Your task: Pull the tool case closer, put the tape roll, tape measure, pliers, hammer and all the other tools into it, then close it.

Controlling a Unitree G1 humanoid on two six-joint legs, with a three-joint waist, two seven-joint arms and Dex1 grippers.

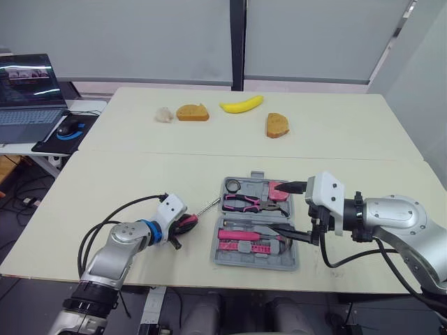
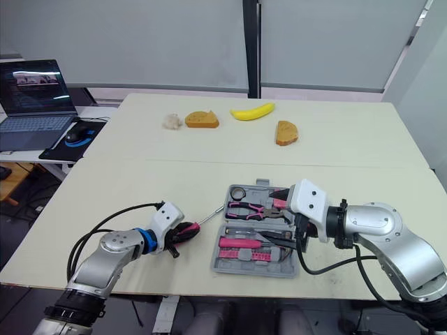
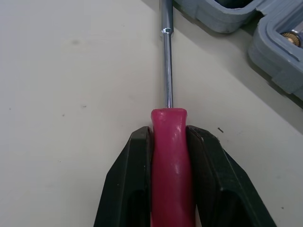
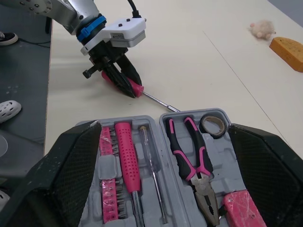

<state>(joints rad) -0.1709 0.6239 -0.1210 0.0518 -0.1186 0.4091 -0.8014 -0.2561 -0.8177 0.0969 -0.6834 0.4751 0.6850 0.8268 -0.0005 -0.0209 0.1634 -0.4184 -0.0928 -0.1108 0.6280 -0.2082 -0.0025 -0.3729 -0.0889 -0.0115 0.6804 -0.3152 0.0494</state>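
- Far off to the left of the left pincer, an open grey laptop sits on a side desk. A black computer mouse sits next to it on a black and blue pad.
- The left pincer is low over the cream bench. Its two black fingers are squeezed tight on both sides of the screwdriver with the pink handle and shiny metal rod.
- The rod sticks straight out past the fingertips, toward the open grey plastic tool case. Its tip comes right up to the rim of the case. I cannot tell if it touches.
- The case lies flat on the bench between the two pincers, near the bench's front edge.
- Right under the right pincer, inside the case, are these things:
  - a small dark roll of tape
  - pliers with pink and black handles
  - a pink block
  - a fat pink handle with dots
  - a thin see-through screwdriver
  - a row of small pink bits
- The right pincer hangs just over the right side of the case. It is spread wide open with nothing in it. One finger is over the far half of the case and the other is over the near half.
- Far past both pincers, at the back of the bench, are:
  - a small white fluffy ball
  - a brown slice of bread
  - a yellow banana
  - a second brown bread piece
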